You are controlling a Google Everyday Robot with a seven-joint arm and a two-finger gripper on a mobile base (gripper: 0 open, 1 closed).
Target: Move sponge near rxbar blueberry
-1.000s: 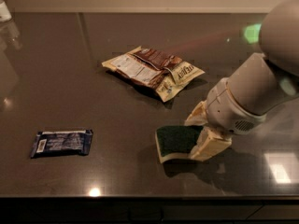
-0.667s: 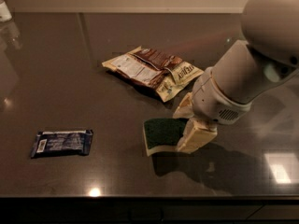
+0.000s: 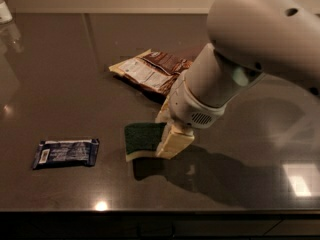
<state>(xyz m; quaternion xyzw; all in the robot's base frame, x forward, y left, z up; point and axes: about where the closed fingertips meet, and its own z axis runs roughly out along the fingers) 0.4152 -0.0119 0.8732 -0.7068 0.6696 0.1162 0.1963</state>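
Observation:
The sponge [image 3: 142, 140], dark green on top with a pale yellow layer below, is held just above the dark table [image 3: 60, 84] near its middle front; its shadow lies beneath it. My gripper [image 3: 167, 129] is shut on the sponge's right end, with one cream finger [image 3: 175, 143] in front and the other behind. The rxbar blueberry [image 3: 65, 153], a flat dark blue wrapper with a white patch, lies on the table at the front left, a short way left of the sponge.
A cream-and-brown snack bag [image 3: 150, 71] lies behind the sponge, partly hidden by my arm [image 3: 250, 49]. A pale container [image 3: 4, 10] stands at the far left corner. The table's front edge runs along the bottom of the view.
My gripper has carried the sponge leftward, from the right part of the table toward the rxbar blueberry. The bar and the snack bag have not moved.

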